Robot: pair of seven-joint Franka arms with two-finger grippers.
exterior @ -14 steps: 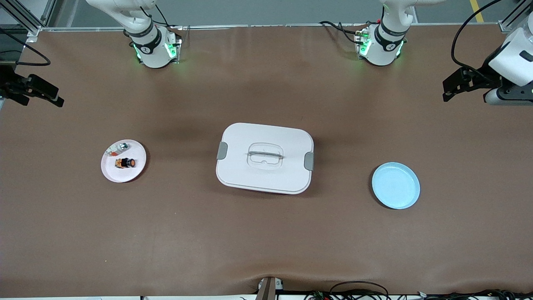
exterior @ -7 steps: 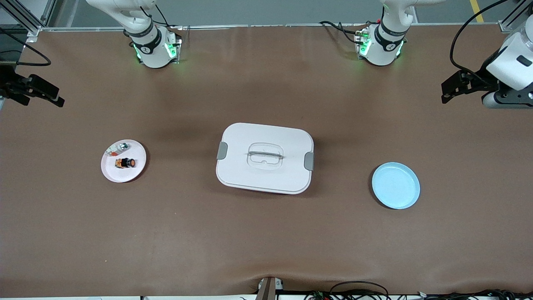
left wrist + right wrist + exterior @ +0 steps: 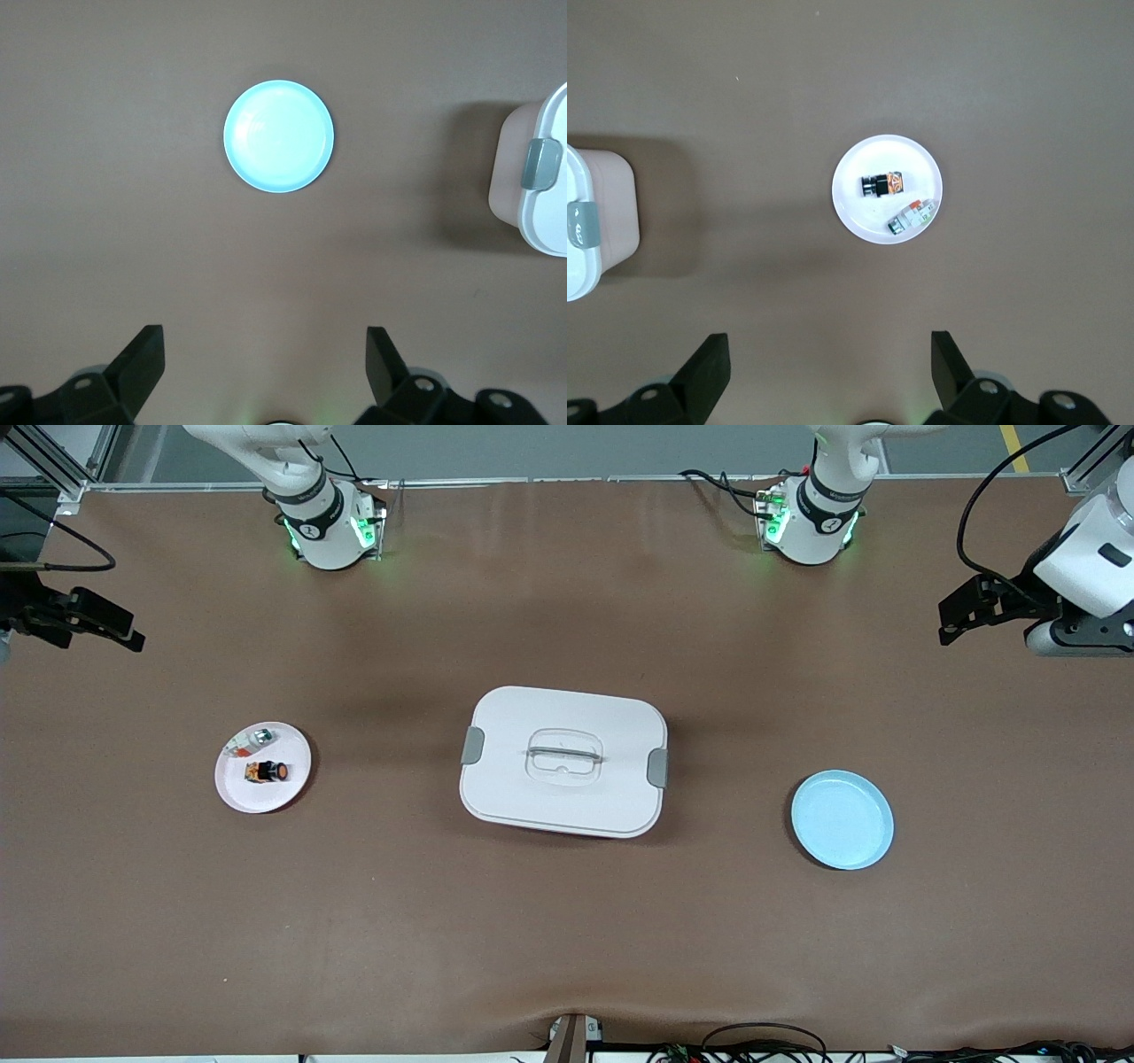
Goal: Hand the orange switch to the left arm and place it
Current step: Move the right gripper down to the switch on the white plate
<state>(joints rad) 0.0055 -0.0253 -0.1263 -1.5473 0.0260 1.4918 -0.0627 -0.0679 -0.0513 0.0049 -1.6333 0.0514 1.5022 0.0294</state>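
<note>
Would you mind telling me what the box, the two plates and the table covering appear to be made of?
The box looks like matte white plastic, with grey latches and a clear recessed handle. The blue plate looks like glossy plastic or melamine, since it shows soft highlights. The pink plate under the orange switch looks similar, though less shiny. The table covering looks like a brown matte sheet, rippled at the near edge.

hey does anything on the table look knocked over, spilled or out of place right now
Nothing stands out. The orange switch lies on the pink plate beside a small silvery-green part. The box sits closed mid-table, and the blue plate holds nothing. The left gripper and right gripper hang open, high at the table's ends.
</note>
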